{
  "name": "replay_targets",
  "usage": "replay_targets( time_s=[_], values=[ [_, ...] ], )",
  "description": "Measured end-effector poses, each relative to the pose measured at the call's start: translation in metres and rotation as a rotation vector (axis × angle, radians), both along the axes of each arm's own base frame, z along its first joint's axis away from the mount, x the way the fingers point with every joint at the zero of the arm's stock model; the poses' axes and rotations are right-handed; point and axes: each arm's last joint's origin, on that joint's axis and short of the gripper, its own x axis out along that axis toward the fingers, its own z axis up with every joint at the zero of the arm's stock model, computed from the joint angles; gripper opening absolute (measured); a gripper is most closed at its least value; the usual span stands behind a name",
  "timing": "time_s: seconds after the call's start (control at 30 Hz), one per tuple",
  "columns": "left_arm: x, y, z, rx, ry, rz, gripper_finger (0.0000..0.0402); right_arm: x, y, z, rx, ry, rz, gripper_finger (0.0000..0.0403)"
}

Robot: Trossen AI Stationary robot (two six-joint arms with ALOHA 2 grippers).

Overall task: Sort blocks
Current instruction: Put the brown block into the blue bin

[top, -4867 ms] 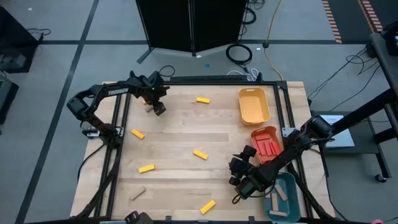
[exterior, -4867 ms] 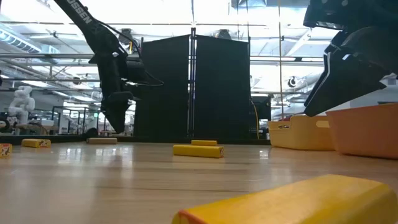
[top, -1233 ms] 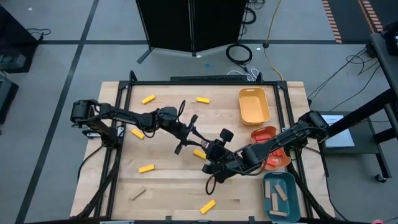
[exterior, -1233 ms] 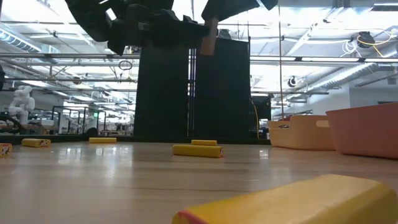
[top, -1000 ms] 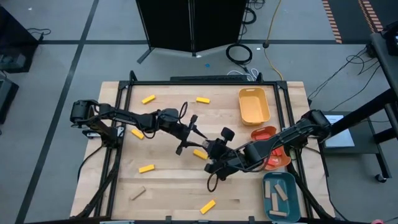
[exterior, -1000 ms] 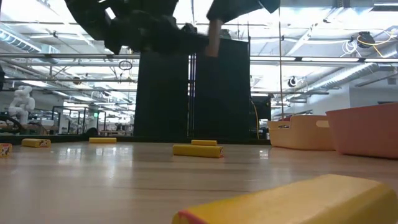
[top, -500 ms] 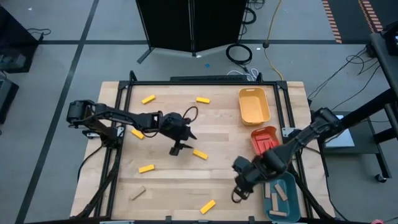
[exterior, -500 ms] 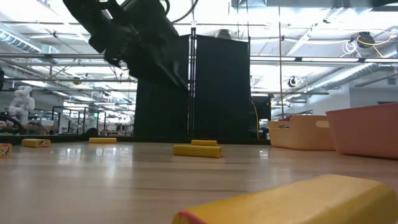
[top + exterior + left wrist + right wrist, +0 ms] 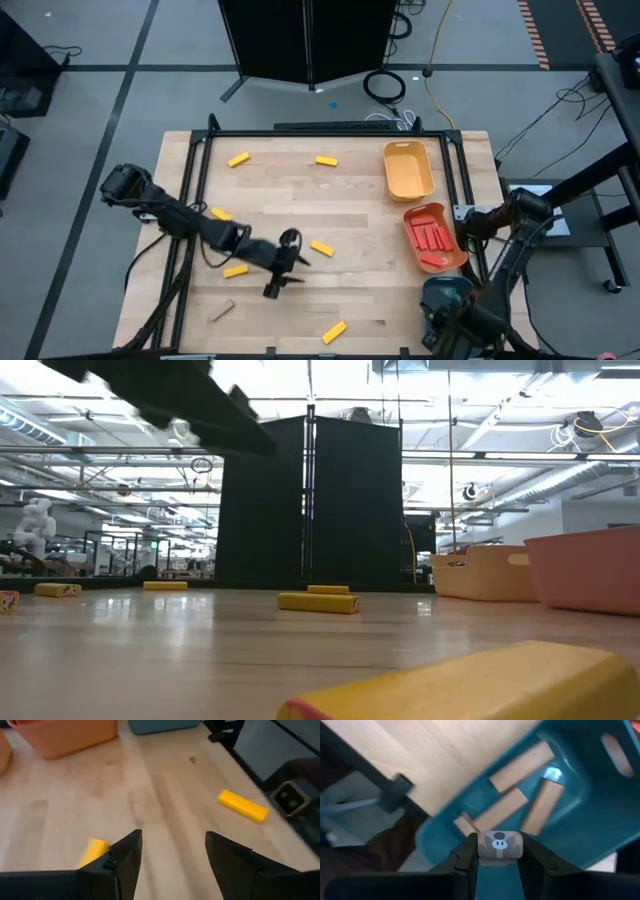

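Sorting half done: left arm empty over the table's middle, right arm carrying a wooden block above the teal tray.

Going left to right: the left gripper (image 9: 283,268) hangs with jaws spread and empty well above the wooden table (image 9: 360,200), with small flat yellow blocks (image 9: 322,247) scattered round it: one at its 2 o'clock, one at 9, one at 5 near the front edge, two along the far edge, plus a plain tan wooden block (image 9: 222,311) at 8 o'clock. A hasty descent could knock a neighbour askew. Further right, the yellow-orange plastic tray (image 9: 408,171) looks empty; the orange-red tray (image 9: 434,237) holds flat red blocks (image 9: 432,236). At the table's 5 o'clock corner, the right gripper (image 9: 500,851) clasps a tan block with a printed face (image 9: 500,845) above the teal plastic tray (image 9: 580,815), where about three tan blocks already lie; released off-centre, it could strike the rim and fall outside.
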Motion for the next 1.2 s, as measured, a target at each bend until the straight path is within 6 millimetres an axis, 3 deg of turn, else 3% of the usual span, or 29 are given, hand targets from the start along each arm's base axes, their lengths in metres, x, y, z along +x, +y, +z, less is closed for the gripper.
replay_targets(
  time_s=[0.2, 0.53, 0.87, 1.07, 1.2],
  values=[
    [-0.022, -0.034, -0.007, -0.156, 0.151, 0.047, 0.0215, -0.015, 0.012, -0.01, -0.041, 0.049, 0.01, 0.009],
    [-0.08, -0.049, -0.035, -0.257, 0.757, 0.431, 0.0215, -0.026, 0.026, -0.026, -0.056, 0.159, 0.023, 0.0121],
    [-0.088, -0.071, -0.002, -0.244, 0.854, 0.431, 0.0215, -0.025, 0.027, -0.028, -0.056, 0.178, 0.013, 0.0194],
    [-0.111, -0.08, -0.004, -0.233, 0.99, 0.503, 0.0215, -0.024, 0.027, -0.029, -0.071, 0.121, 0.05, 0.0229],
    [-0.125, -0.086, -0.01, -0.235, 1.022, 0.548, 0.0215, -0.019, 0.029, -0.029, -0.104, -0.019, 0.076, 0.0233]
  ],
)
